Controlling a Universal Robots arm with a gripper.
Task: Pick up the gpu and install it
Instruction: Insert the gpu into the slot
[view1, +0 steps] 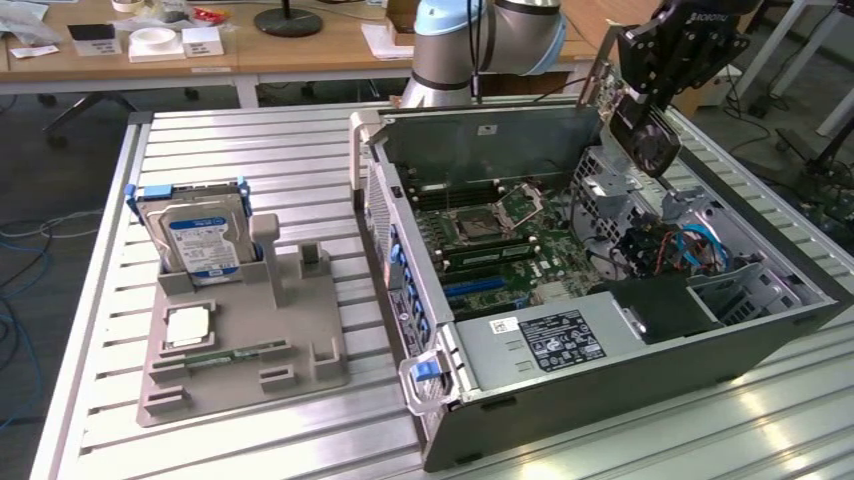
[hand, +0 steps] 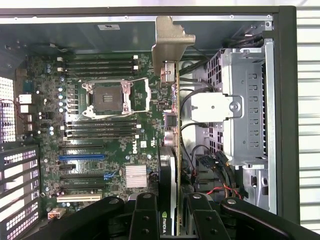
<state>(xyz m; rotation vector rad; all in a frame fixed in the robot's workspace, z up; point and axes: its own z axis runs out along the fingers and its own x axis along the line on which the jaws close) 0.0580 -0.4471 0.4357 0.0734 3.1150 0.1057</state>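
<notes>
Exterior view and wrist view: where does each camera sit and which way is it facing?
Exterior view: off the arm, raised, looking down across the slatted table at the open computer case; shows the arm and the gripper holding the gpu above the case.
Wrist view: on the wrist, looking along the gpu down onto the motherboard; the gripper clamps the card.
Shared: gripper, gpu, motherboard, computer case.

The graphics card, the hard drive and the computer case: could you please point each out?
graphics card (view1: 655, 147), exterior view, on its black fan.
hard drive (view1: 203, 238), exterior view, on its label.
computer case (view1: 641, 392), exterior view, on its dark outer wall.
</notes>
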